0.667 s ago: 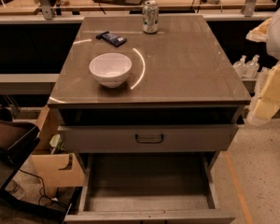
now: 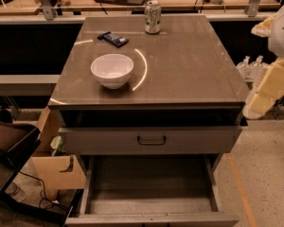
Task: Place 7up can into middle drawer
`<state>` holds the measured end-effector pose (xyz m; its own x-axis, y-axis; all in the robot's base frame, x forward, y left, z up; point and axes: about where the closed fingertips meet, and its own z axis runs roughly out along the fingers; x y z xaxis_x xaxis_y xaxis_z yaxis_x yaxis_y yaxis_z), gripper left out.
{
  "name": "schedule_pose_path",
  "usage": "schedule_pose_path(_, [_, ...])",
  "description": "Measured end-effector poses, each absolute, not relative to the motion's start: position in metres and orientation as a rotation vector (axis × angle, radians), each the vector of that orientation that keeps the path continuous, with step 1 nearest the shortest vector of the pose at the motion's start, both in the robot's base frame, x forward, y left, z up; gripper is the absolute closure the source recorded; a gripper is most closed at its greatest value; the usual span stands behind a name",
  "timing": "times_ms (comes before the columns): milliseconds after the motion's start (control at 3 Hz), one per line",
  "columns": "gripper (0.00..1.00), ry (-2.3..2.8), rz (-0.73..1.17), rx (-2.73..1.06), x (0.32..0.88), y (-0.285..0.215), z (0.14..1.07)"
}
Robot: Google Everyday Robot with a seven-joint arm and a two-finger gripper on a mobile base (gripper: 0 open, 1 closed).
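Observation:
The 7up can (image 2: pixel 152 17), silver-white with green markings, stands upright at the back edge of the cabinet top (image 2: pixel 194 65). The middle drawer (image 2: pixel 149 205) is pulled out below, a shallow grey tray with a bare floor. My gripper (image 2: pixel 255 109) hangs with the pale arm at the right side of the cabinet, well above the level of the top. It is far from the can and holds nothing that I can see.
A white bowl (image 2: pixel 112 70) sits front left on the top, with a dark snack bar (image 2: pixel 113 39) behind it, left of the can. A drawer front with a dark handle (image 2: pixel 151 140) is above the open drawer. Cardboard boxes (image 2: pixel 57 169) and cables lie left.

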<state>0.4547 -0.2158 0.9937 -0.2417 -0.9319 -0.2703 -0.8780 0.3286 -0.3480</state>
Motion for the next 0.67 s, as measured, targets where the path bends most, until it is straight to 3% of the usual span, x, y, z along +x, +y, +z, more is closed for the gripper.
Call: schedule_pose_path(667, [0.00, 2.101, -0.076, -1.126, 0.541, -0.242, 0.994])
